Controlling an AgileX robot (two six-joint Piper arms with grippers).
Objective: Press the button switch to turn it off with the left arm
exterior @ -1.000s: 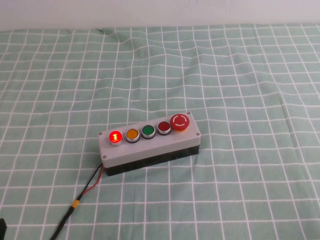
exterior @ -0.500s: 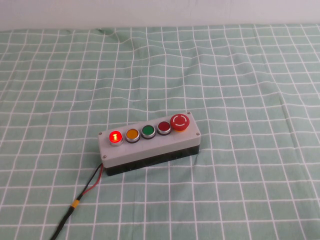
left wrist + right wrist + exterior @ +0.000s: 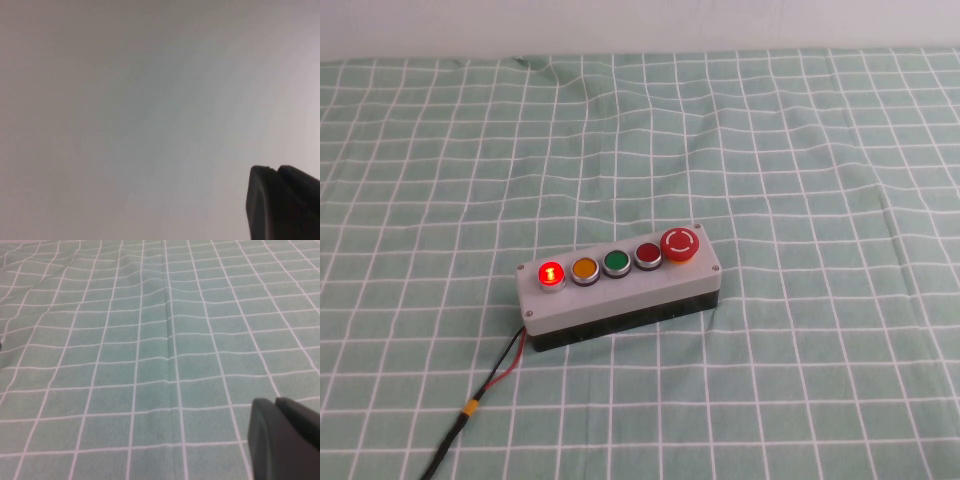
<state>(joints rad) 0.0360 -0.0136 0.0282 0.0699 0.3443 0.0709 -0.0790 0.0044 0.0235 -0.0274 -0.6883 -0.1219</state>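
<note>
Nothing you need has shifted except a dark sliver gone from the view's corner. Your button switch (image 3: 550, 273) is glowing at the grey box's (image 3: 620, 290) wire end. Left gripper (image 3: 285, 202) is facing blank wall, right gripper (image 3: 282, 437) hovering over cloth (image 3: 150, 340); I cannot tell either's grip.

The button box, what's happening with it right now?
Nothing is touching it yet. The grey box sits on the checked cloth with its end button switch lit red, so it has not been switched off. Neither arm appears in the high view. The left gripper shows only as a dark corner against a blank surface, and the right gripper sits over bare cloth, away from the box.
</note>
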